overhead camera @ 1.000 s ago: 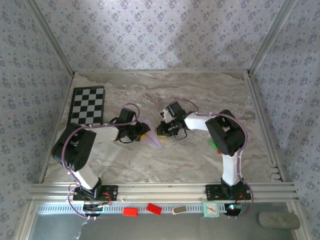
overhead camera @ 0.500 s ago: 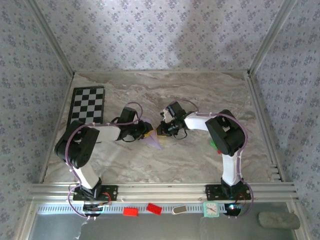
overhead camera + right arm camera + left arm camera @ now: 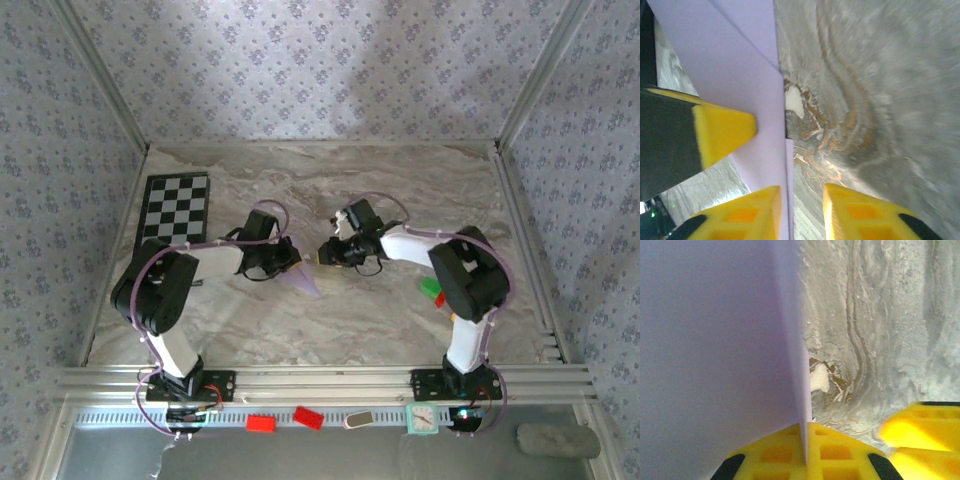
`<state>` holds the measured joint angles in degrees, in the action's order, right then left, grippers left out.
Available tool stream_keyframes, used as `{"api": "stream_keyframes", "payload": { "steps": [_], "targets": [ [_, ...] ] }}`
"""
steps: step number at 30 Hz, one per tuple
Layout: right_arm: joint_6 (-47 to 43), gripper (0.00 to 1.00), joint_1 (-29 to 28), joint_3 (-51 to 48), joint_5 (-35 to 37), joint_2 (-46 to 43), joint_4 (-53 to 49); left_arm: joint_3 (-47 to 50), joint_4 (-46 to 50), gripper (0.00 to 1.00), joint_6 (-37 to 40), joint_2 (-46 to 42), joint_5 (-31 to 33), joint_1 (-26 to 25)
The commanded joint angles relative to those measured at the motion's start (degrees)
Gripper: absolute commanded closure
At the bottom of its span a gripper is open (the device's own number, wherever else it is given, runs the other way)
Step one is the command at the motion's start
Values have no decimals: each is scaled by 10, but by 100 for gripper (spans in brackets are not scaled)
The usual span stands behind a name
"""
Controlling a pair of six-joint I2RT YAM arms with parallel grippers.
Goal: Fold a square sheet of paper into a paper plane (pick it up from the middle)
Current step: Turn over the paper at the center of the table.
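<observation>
The square sheet of paper (image 3: 303,280) is pale lilac and folded into a narrow pointed shape, its tip toward the near side. It stands on edge mid-table between both grippers. My left gripper (image 3: 284,259) is shut on it. In the left wrist view the paper (image 3: 715,340) rises from the pinched yellow jaws of that gripper (image 3: 805,429). My right gripper (image 3: 329,253) is open just right of the paper. In the right wrist view the paper (image 3: 747,75) rests against the left fingertip (image 3: 765,200) of that gripper (image 3: 801,195), and its right finger stands apart.
A black-and-white checkerboard (image 3: 175,212) lies at the far left of the marble table (image 3: 400,190). A small green block (image 3: 432,289) sits beside the right arm. Red blocks (image 3: 262,423) and a small clock (image 3: 421,419) lie on the front rail.
My left gripper has closed onto the folded paper. My right gripper has opened off it, and the right arm's elbow has swung to the right.
</observation>
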<state>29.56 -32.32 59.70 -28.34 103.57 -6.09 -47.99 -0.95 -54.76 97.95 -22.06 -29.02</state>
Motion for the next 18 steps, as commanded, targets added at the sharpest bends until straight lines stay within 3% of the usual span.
{"api": "stream_keyframes", "payload": {
  "steps": [1,6,11,18],
  "targets": [
    [-28,63,15,-18,72,-72,-11,-43,131,97,73,-44,63,-5],
    [-53,56,39,-37,139,-145,-28,-132,326,97,141,-64,177,-24],
    [-50,52,74,-65,182,-214,-29,-232,501,98,181,-43,332,-55],
    [-38,46,116,-101,203,-276,-18,-338,641,98,172,36,527,-91]
  ]
}}
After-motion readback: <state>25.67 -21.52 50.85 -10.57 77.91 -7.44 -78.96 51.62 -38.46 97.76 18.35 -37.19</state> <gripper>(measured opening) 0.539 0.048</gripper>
